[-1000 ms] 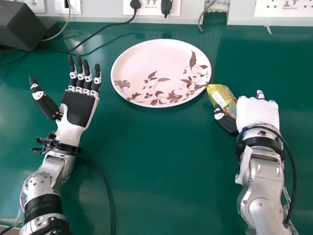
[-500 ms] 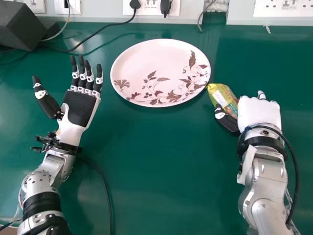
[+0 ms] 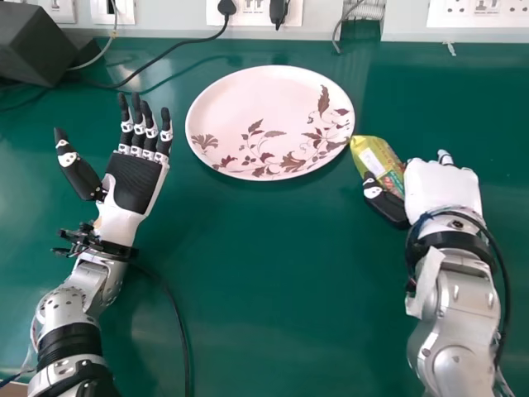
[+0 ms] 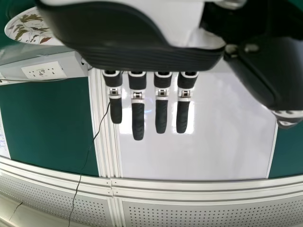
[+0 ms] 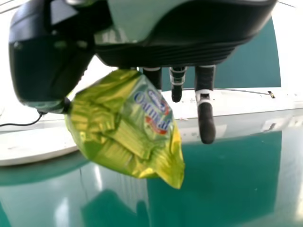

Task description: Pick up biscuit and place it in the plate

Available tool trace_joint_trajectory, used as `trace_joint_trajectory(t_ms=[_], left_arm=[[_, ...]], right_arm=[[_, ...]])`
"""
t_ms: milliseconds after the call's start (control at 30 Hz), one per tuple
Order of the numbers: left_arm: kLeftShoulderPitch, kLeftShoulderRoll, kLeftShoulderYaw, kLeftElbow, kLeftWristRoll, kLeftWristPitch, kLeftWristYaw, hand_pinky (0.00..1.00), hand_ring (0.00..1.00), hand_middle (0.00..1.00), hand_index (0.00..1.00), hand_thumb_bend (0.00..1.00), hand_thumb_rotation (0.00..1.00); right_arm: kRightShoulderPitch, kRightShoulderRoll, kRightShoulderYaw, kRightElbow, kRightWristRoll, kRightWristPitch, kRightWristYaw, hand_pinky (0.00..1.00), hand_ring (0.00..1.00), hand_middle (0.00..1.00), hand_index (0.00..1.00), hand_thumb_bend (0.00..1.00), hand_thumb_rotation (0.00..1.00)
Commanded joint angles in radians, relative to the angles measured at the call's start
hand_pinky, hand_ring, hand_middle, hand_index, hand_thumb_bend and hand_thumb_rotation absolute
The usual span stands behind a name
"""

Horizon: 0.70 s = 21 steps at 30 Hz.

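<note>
My right hand (image 3: 442, 188) is at the right side of the table in the head view, pinching the yellow-green biscuit packet (image 3: 378, 164) between thumb and fingers. In the right wrist view the packet (image 5: 125, 127) hangs from my right hand (image 5: 206, 118), tilted, above the green surface. Just left of the packet in the head view lies the white plate (image 3: 248, 107) with a brown leaf pattern. My left hand (image 3: 135, 180) is palm up at the left with straight fingers; it holds nothing. The left wrist view shows the left hand (image 4: 138, 118) with its fingers extended.
A dark box (image 3: 33, 41) stands at the table's back left corner, with black cables (image 3: 165, 59) running from it. Wall sockets (image 3: 479, 15) line the back edge. Another cable (image 3: 183, 331) lies beside the left arm.
My right forearm and hand have shifted slightly to the right, the packet still held. The left hand has stayed nearly still.
</note>
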<state>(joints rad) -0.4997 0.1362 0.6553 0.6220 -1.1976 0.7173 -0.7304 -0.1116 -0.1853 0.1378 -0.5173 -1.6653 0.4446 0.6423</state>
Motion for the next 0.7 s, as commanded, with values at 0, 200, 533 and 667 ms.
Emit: trace_joint_trajectory(t_ms=[0, 200, 533, 667], left_arm=[[0.052, -0.015, 0.003, 0.044, 0.026, -0.006, -0.003, 0.81, 0.74, 0.82, 0.81, 0.98, 0.44], [0.051, -0.014, 0.004, 0.044, 0.025, -0.001, 0.004, 0.79, 0.73, 0.81, 0.80, 0.98, 0.45], [0.054, -0.026, 0.003, 0.024, 0.026, -0.015, 0.029, 0.80, 0.75, 0.81, 0.81, 0.97, 0.46], [0.059, -0.034, 0.002, 0.008, 0.023, -0.017, 0.038, 0.79, 0.75, 0.81, 0.81, 0.97, 0.46]], right_arm=[[0.005, 0.011, -0.010, -0.039, -0.015, -0.011, 0.009, 0.28, 0.45, 0.45, 0.54, 0.50, 0.00], [-0.004, 0.020, -0.025, -0.092, -0.034, -0.041, 0.025, 0.28, 0.45, 0.45, 0.54, 0.50, 0.00], [-0.040, 0.035, -0.057, -0.139, -0.056, -0.094, 0.086, 0.28, 0.37, 0.48, 0.57, 0.49, 0.00], [-0.058, 0.043, -0.064, -0.151, -0.059, -0.111, 0.100, 0.27, 0.43, 0.45, 0.55, 0.50, 0.00]])
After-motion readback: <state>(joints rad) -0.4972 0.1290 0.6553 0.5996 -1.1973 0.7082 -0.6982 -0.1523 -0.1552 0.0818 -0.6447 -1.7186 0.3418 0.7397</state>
